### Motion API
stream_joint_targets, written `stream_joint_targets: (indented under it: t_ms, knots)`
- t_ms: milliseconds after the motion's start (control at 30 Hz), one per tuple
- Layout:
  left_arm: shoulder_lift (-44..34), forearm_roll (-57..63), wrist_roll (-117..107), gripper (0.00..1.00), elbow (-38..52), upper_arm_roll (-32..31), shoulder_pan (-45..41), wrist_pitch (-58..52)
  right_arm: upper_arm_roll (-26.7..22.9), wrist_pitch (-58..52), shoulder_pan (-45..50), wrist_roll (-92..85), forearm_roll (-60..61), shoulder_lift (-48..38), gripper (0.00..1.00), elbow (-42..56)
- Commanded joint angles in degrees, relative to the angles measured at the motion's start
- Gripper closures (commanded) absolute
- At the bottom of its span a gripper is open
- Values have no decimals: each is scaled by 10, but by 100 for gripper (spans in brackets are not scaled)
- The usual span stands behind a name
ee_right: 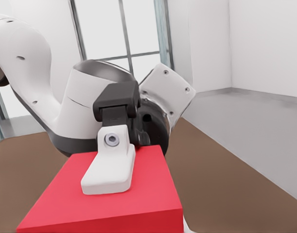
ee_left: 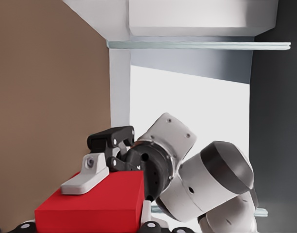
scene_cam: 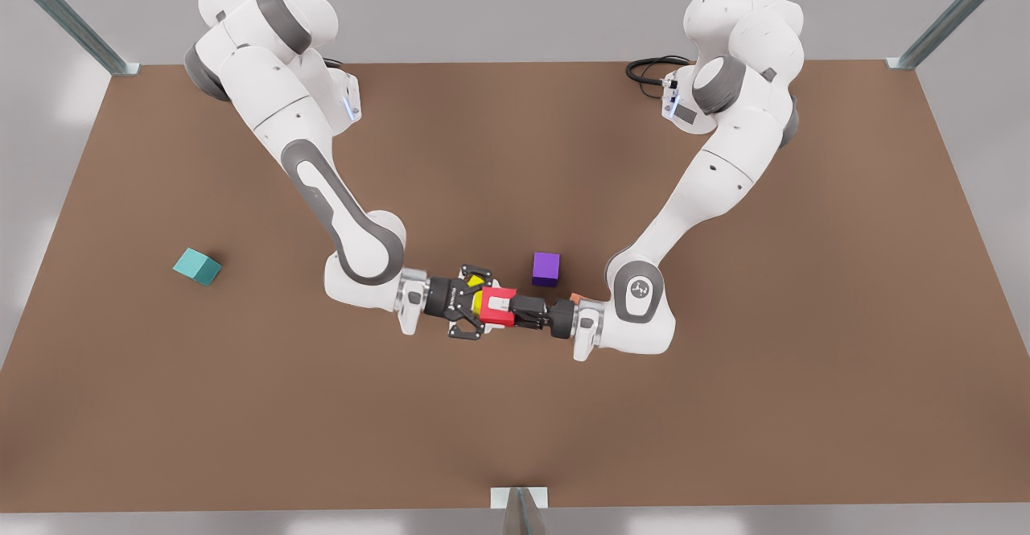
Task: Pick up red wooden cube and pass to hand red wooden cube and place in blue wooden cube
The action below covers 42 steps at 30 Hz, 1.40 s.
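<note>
Small bright red wooden cube (scene_cam: 500, 311) is held above mid-table, clamped between left gripper (ee_right: 112, 194) and right gripper (ee_left: 90, 204) alike. Probably light, rigid, slick-faced, so best pinched squarely on opposite flat faces.

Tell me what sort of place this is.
Probably a simulated robot test cell, not a real room: a bare brown table framed by metal posts, two white arms meeting over it on a red cube, and plain coloured cubes, teal and purple, lying about.
</note>
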Motion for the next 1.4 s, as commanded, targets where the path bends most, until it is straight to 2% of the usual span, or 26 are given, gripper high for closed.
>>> stream_joint_targets:
  t_ms: [0, 267, 300, 333, 400, 467, 633, 700, 733, 933, 1033, 1067, 1100, 1167, 1200, 1233, 1267, 1367]
  knots:
    - [-1, -6, -3, 45, 0, 0, 0, -6, 0, 1, 0, -11, 6, -1, 51, 1]
    - [-1, -6, -2, 45, 0, 0, 0, -5, 0, 0, -6, -10, 10, -1, 54, 8]
    - [-2, -6, -2, 45, 0, 0, 0, -5, 0, 0, -6, -10, 10, 0, 57, 8]
    - [-2, -6, -2, 41, 0, 1, 0, -6, 0, 0, -4, -11, 10, 0, 62, 8]
    - [-2, -6, -2, 40, 0, 0, 0, -7, 0, 0, -3, -11, 10, 1, 65, 8]
    - [-2, -5, -2, 27, 0, 1, 0, -7, 0, 0, -4, -11, 11, 1, 65, 8]
    - [-2, -5, 9, 27, 0, 1, 0, -7, 0, -1, -9, -10, 9, 1, 65, 8]
    - [-1, -5, 9, 12, 0, 1, 0, -7, 0, -6, -13, -10, 6, 0, 65, 6]
    - [-2, -5, 9, 1, 0, 1, 0, -7, 0, -7, -13, -10, 6, 0, 65, 7]
    - [-7, -2, 6, 0, -4, 0, 22, -13, -2, -46, -39, -10, -34, -5, 65, -3]
    - [-12, 30, -8, 0, -9, 0, 80, -91, -4, -76, -56, -4, -69, 0, 65, 3]
    - [-19, 78, -35, 0, -9, -1, 116, -130, -7, -84, -62, 2, -80, 1, 65, 3]
    - [-52, 218, -156, 0, 1, -2, 151, -196, -14, -113, -71, 1, -86, 18, 65, 4]
    - [-88, 479, -256, 0, 77, 2, 164, -340, -18, -125, -77, 1, -88, 22, 65, 4]
    - [-156, 698, -327, 0, 94, 3, 166, -346, -24, -127, -77, 1, -102, 29, 65, 8]
    - [-193, 833, -389, 0, 92, 3, 152, -348, -26, -130, -77, 4, -117, 28, 65, 12]
    - [-204, 895, -410, 0, 95, 2, 151, -403, -35, -135, -84, 60, -157, 25, 64, 12]
    - [-270, 938, -411, 0, 88, 10, 182, -469, -62, -175, -101, 350, -296, -2, 62, 14]
